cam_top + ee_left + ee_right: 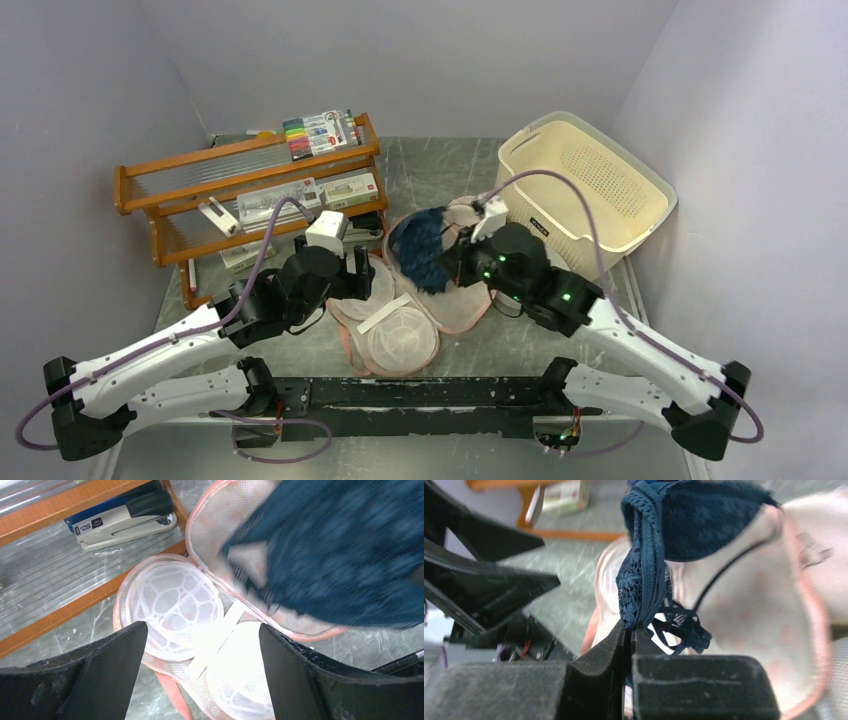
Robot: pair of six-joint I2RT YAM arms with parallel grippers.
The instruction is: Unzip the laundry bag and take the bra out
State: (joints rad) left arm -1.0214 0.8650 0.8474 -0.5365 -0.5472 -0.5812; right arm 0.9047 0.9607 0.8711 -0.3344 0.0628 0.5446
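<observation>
The open laundry bag [392, 345] at the table's centre could have been dragged along, or the bra [420, 250] above its 1 o'clock half dropped. The cause would be that the clenched right gripper [629, 627] pinched only a thin lace edge while the left gripper [201, 626] hung spread and empty. Pale walls enclosed the grey marbled table [440, 170], with a cream basket [600, 185] at 2 o'clock and a wooden rack [200, 190] at 10.
</observation>
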